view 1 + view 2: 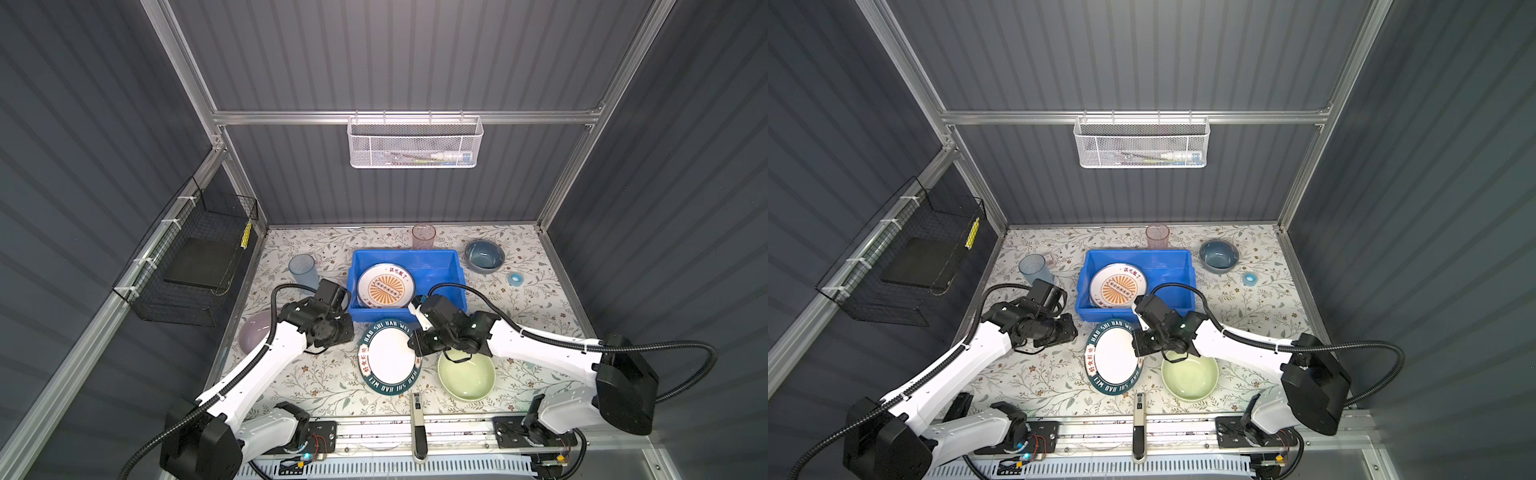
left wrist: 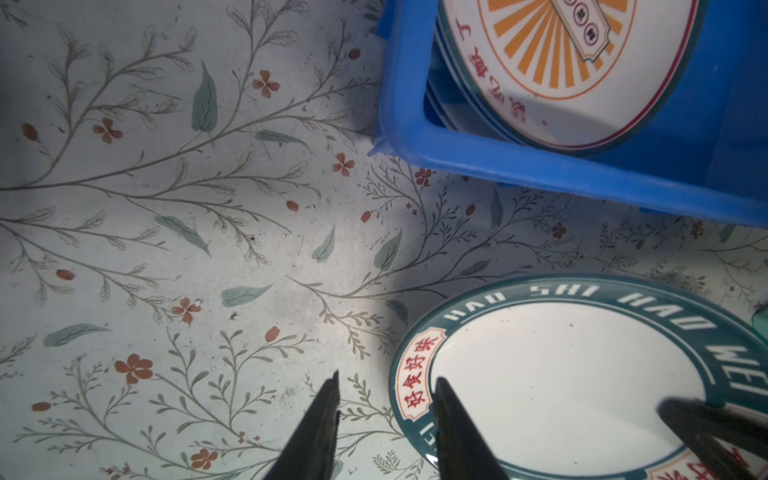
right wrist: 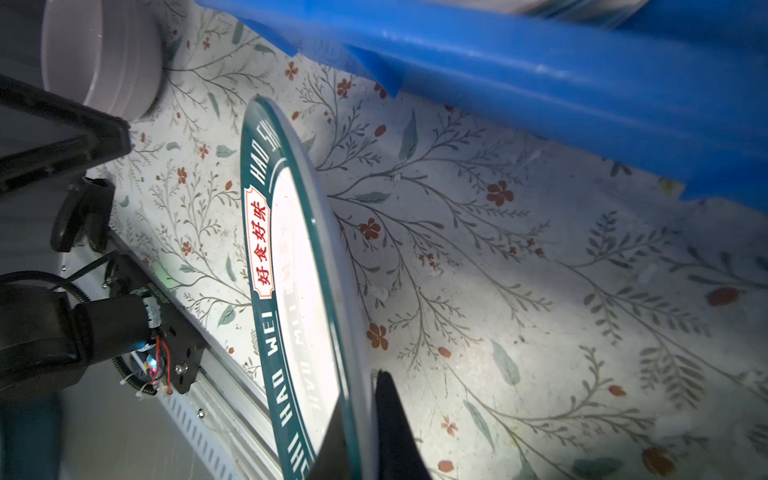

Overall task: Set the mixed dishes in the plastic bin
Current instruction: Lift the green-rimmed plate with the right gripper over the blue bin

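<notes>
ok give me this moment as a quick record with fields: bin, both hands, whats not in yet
bin: bright blue rectangular plastic bin
in bin: white round plate with orange sunburst, on top of other plates
right hand: shut on rim of round white plate with green lettered rim, in front of bin
left hand: open, at that plate's opposite edge, gripping nothing
outside bin: pale green bowl, lilac bowl, grey-blue bowl, translucent pink tumbler, translucent blue tumbler

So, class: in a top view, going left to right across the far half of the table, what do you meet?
Blue tumbler → bin → grey-blue bowl → tape roll. The pink tumbler sits behind the bin, so it is left out.
</notes>
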Robot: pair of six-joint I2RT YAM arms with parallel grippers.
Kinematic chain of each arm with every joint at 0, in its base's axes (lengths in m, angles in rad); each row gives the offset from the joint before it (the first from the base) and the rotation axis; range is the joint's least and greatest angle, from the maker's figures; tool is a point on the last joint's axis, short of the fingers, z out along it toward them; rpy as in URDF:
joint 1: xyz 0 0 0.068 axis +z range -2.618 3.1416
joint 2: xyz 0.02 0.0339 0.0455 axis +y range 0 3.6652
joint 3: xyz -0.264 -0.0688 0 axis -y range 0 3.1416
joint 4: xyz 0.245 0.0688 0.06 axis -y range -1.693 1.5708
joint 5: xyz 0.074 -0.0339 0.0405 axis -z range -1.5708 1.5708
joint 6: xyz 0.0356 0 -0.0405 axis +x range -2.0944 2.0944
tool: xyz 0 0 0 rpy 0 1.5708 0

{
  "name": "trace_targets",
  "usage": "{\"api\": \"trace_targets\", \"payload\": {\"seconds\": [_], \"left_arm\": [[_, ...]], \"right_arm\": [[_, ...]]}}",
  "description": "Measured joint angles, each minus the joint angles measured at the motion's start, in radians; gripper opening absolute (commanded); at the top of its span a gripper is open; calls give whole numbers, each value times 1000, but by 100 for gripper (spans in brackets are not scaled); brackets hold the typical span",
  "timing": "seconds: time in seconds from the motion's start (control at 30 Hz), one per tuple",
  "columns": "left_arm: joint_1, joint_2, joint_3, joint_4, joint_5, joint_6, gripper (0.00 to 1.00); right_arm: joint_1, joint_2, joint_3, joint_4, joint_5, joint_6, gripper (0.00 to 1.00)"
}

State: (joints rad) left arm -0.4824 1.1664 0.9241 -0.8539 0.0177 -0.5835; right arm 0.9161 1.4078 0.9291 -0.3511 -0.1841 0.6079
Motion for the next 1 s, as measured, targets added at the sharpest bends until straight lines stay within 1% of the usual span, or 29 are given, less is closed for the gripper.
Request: {"api": "trace_targets", "payload": {"seconds": [0.13, 0.3, 0.47, 0.57, 0.77, 1.0], "left_arm": [[6, 26, 65, -19, -8, 37, 48], [20, 37, 130, -46, -21, 77, 49], [46, 60, 171, -51, -39, 114, 49], [73, 90, 192, -51, -45, 142, 49], [130, 149, 228, -19, -45, 194, 49], [146, 257, 278, 48, -21, 237, 46]], "right_arm": [[-49, -55, 47, -55, -25, -32, 3], [-130, -126, 95, -116, -29, -71, 2], [-222, -123, 142, -143, -17, -90, 1], [-266, -93, 184, -146, 0, -92, 1], [-320, 29, 318, -119, 8, -86, 1], [-362, 205, 448, -43, 2, -53, 2]]}}
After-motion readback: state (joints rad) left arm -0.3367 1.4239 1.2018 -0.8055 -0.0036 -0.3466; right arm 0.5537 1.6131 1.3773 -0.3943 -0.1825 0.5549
